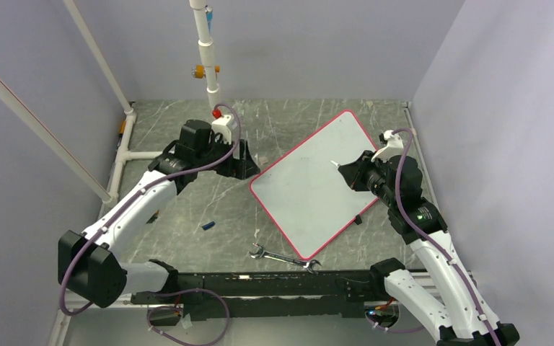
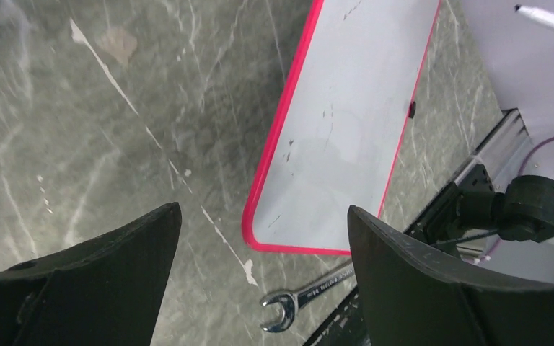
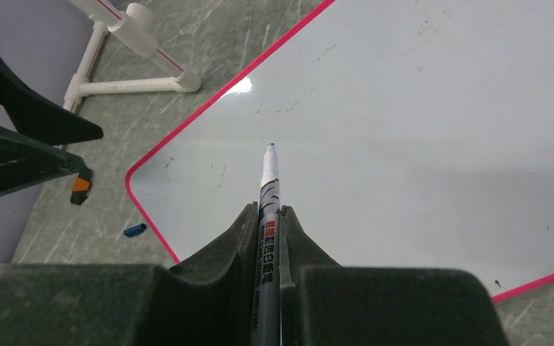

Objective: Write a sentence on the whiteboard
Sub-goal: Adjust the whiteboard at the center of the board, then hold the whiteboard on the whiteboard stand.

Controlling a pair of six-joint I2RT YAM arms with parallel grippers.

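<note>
The whiteboard [image 1: 317, 184] is laid flat on the marbled table [image 1: 187, 216], turned diagonally, at about 3 o'clock from the table's centre in the top view. No writing is seen on it, only faint grey smudges, so the task is judged not yet begun.

A marker pen [image 3: 269, 187] is clamped between the closed fingers of the right gripper [image 3: 268, 216]. Its uncapped tip is pointed toward 12 o'clock in the wrist view, over the board's middle. The pen is gripped along the barrel so that the tip projects well beyond the fingers and can be seen by the wrist camera. From the left wrist view the tip appears to be held clear of the surface, though contact cannot be ruled out with certainty.

The left gripper [image 1: 242, 162] is held with its jaws spread wide and nothing between them, just beside the board's corner at 9 o'clock. It is probably stationed there so the board can be steadied.

A small blue cap [image 1: 208, 225] is seen on the table at 8 o'clock from the board. An open-ended wrench [image 1: 283, 257] lies at 6 o'clock, just off the board's near corner.
</note>
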